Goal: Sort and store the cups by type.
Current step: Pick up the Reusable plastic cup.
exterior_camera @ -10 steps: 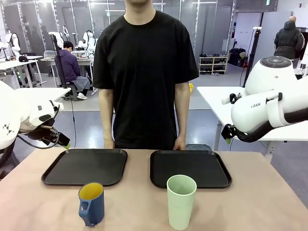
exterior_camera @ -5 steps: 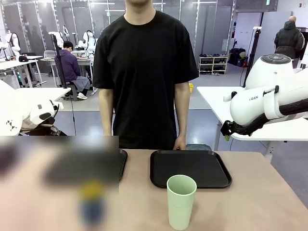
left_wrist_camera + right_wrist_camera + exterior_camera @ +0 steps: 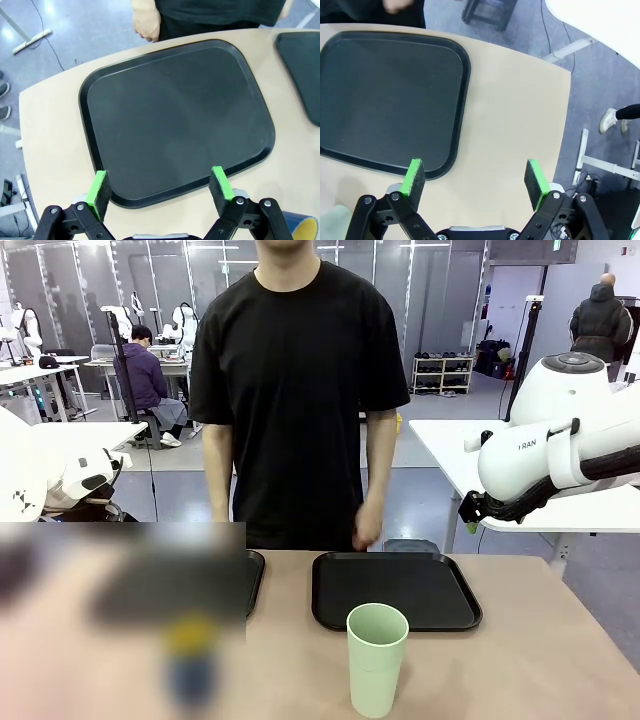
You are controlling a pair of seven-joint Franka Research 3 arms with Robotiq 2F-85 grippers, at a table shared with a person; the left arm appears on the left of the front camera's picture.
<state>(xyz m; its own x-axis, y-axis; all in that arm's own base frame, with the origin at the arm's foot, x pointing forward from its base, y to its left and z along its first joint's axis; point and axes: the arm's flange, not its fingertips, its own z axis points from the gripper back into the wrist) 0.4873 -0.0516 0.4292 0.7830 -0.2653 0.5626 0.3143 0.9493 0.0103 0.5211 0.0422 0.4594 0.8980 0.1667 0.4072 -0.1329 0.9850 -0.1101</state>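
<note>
The tall mint-green tumbler (image 3: 377,658) stands upright near the table's front edge, in front of the right black tray (image 3: 440,592). A corner of the dark blue mug (image 3: 303,228) with its yellow inside shows at the bottom right of the left wrist view. My left gripper (image 3: 160,181) hangs open above the near edge of the left black tray (image 3: 175,115), with nothing between its green pads. My right gripper (image 3: 475,176) is open too, above bare table beside the right tray (image 3: 385,95). A pale green edge of the tumbler (image 3: 329,221) shows at its lower left.
A person in a black shirt stands at the far side, one hand (image 3: 368,525) just above the right tray's far edge and the other hand (image 3: 146,25) beyond the left tray. Both trays hold nothing. Bare table lies right of the right tray.
The person's hand has lifted off the right tray's far edge. My right arm shifted slightly a second ago and has held still since. The tumbler has not moved.
</note>
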